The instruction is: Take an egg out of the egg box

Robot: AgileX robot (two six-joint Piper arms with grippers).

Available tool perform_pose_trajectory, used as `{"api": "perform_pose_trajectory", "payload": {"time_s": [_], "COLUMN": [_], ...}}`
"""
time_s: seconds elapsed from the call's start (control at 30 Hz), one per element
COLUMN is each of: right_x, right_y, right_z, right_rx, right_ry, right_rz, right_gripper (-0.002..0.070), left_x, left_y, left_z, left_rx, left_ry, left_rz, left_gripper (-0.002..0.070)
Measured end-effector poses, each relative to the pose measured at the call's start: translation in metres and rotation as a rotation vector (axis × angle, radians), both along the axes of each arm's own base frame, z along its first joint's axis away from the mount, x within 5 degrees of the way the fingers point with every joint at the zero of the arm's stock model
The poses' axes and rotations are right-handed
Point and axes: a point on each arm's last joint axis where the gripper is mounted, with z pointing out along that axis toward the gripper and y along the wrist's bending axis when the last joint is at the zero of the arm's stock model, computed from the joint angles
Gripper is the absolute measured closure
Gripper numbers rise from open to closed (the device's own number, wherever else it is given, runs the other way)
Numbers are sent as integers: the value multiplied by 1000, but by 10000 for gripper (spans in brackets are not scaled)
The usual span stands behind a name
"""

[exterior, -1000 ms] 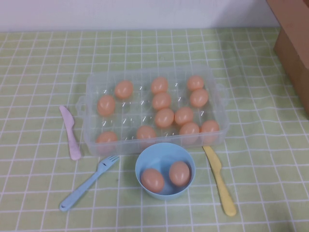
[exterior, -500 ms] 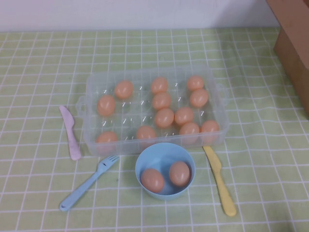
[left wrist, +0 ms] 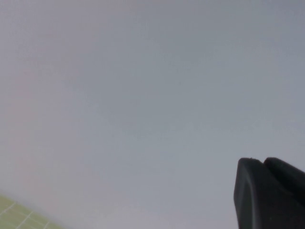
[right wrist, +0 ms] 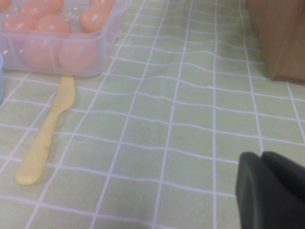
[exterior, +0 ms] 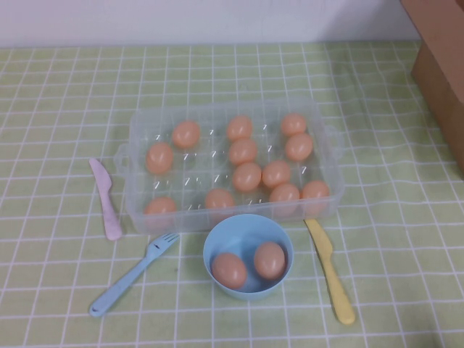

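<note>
The clear plastic egg box [exterior: 320, 119] sits mid-table and holds several orange-tan eggs, such as one [exterior: 246, 176] near its middle. Neither arm shows in the high view. My left gripper [left wrist: 263, 162] is shut and empty, and its view shows only a blank grey wall and a sliver of tablecloth. My right gripper [right wrist: 262, 155] is shut and empty, low over the cloth to the right of the egg box, whose near right corner [right wrist: 107, 45] shows with eggs [right wrist: 93, 16] inside.
A light-blue bowl [exterior: 214, 243] with two eggs stands in front of the box. A yellow knife [exterior: 330, 272] lies at its right, also in the right wrist view [right wrist: 45, 136]. A blue fork [exterior: 130, 275] and pink knife [exterior: 106, 199] lie left. A cardboard box [exterior: 442, 65] stands far right.
</note>
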Motion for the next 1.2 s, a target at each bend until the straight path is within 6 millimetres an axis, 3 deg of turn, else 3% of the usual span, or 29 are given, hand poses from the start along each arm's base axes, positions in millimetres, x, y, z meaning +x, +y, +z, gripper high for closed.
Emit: {"api": "perform_pose_trajectory", "payload": {"time_s": [0.2,0.37,0.5,0.73,0.9,1.07,1.2], "right_x": [0,0,0,0,0,0,0], "right_y": [0,0,0,0,0,0,0], "right_z": [0,0,0,0,0,0,0], "right_rx": [0,0,0,0,0,0,0], "right_ry": [0,0,0,0,0,0,0], "right_rz": [0,0,0,0,0,0,0], "right_gripper": [696,696,696,696,696,696,696], "left_x": [5,8,5,22,60,116,162], "left_y": [-2,-4,-8,-20,-30,-38,-64], "left_z": [-11,-17,11,62,92,102,103], "left_rx": [24,-57,52,505,686,775,858], "left_ry": [128,287,495,893,1037,1126,1177], "left_rz": [-11,-67,-83,-225,-346,-406,-515], "left_gripper": [680,680,680,680,680,680,680]}}
